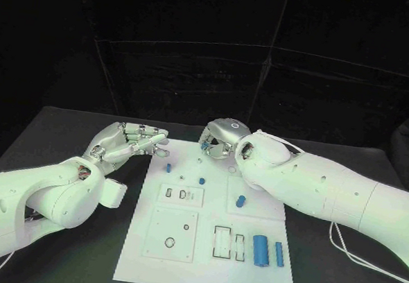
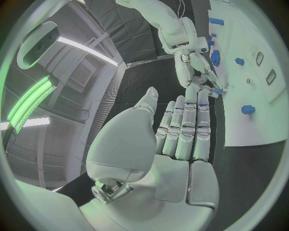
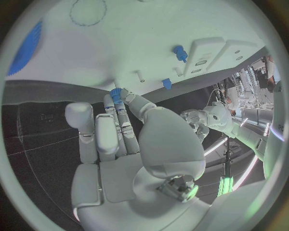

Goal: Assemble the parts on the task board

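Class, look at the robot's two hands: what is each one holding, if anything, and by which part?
The right hand pinches a small blue part at its fingertips, by its upper end. The left hand holds nothing, fingers extended.

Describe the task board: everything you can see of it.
The task board is a flat white rectangular plate lying on the black table, long side running away from the robot. It carries raised white blocks with slots, outlined rectangular recesses, small blue parts lying or standing on it. The right hand works over its far edge.

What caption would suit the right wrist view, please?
Right hand pinches a small blue part at its fingertips above the white task board.
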